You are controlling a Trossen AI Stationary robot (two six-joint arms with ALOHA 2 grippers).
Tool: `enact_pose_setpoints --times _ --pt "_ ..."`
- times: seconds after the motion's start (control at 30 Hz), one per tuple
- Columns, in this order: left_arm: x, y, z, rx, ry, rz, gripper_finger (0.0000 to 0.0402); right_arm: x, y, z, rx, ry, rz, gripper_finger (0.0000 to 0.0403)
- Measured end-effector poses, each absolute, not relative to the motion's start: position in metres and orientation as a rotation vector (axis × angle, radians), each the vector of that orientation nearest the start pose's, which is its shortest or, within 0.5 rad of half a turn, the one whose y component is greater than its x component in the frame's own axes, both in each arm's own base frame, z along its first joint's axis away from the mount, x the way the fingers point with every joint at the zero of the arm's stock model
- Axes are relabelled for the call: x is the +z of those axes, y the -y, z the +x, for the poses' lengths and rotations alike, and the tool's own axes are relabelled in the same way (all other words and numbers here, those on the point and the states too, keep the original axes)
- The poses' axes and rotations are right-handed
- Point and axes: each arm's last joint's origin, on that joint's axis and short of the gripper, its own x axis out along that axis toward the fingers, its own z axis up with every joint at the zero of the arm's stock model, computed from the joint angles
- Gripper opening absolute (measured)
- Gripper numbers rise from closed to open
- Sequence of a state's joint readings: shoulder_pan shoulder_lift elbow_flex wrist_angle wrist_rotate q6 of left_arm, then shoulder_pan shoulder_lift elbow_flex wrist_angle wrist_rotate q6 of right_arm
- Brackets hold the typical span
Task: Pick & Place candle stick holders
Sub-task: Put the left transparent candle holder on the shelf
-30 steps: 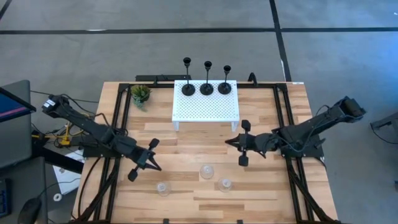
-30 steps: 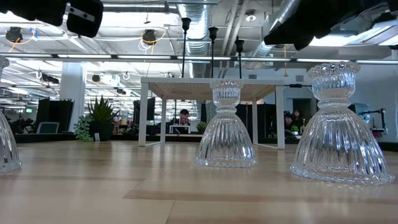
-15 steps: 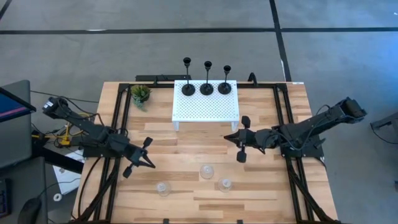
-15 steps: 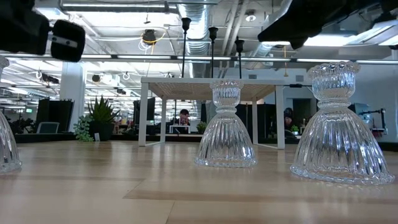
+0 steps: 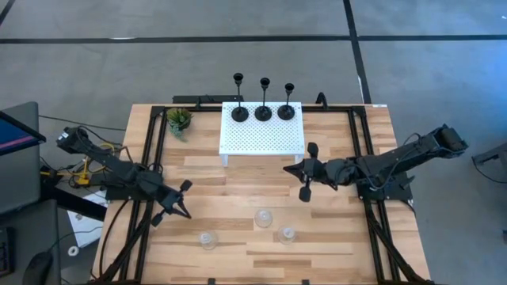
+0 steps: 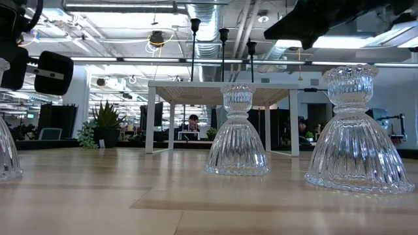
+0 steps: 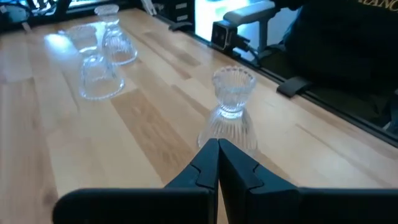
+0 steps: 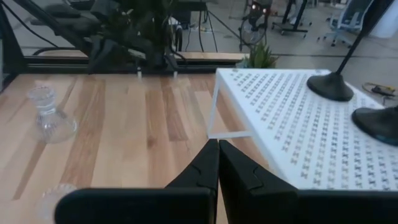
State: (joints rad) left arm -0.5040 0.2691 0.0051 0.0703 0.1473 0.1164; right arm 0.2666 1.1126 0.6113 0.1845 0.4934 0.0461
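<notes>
Three black candle stick holders (image 5: 263, 112) stand by their disc bases in a row along the far edge of the white perforated rack (image 5: 263, 136). Three clear glass holders (image 5: 263, 218) (image 5: 207, 239) (image 5: 287, 234) stand upright on the wood near the front edge. My left gripper (image 5: 184, 210) is shut and empty, above the table to the left of the glass ones; the nearest glass holder (image 7: 231, 106) shows just past its tips (image 7: 217, 146). My right gripper (image 5: 291, 169) is shut and empty, just off the rack's near right corner (image 8: 214, 134).
A small green potted plant (image 5: 179, 119) stands left of the rack. Black frame rails (image 5: 150, 158) run along both sides of the table. Bare wood lies between the rack and the glass holders. The low view looks past the glass holders (image 6: 238, 134) into the room beyond.
My left gripper has drawn back toward the table's left edge and come lower, away from the glass holders. My right gripper has gone a little toward the far edge, closer to the rack's near right corner. The holders have stayed where they were.
</notes>
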Motion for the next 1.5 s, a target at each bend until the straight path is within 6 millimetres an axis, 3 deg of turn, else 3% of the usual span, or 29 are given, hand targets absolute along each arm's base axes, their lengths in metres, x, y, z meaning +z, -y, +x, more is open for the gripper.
enact_pose_setpoints --times 0.33,0.53,1.33,1.5 --pt "0.144 0.060 0.099 -0.674 -0.209 0.165 0.0007 0.248 -0.045 0.233 -0.225 -0.274 -0.077 0.0000" --pt "0.145 0.060 0.105 -0.575 -0.196 0.166 0.0021 0.248 -0.045 0.232 -0.225 -0.275 -0.077 0.0000" --pt "0.129 0.076 0.129 -0.647 -0.267 0.124 0.0218 0.248 -0.045 0.232 -0.228 -0.274 -0.051 0.0000" --pt "0.129 0.081 0.136 -0.695 -0.200 0.106 0.0250 0.248 -0.045 0.232 -0.229 -0.273 -0.052 0.0000"
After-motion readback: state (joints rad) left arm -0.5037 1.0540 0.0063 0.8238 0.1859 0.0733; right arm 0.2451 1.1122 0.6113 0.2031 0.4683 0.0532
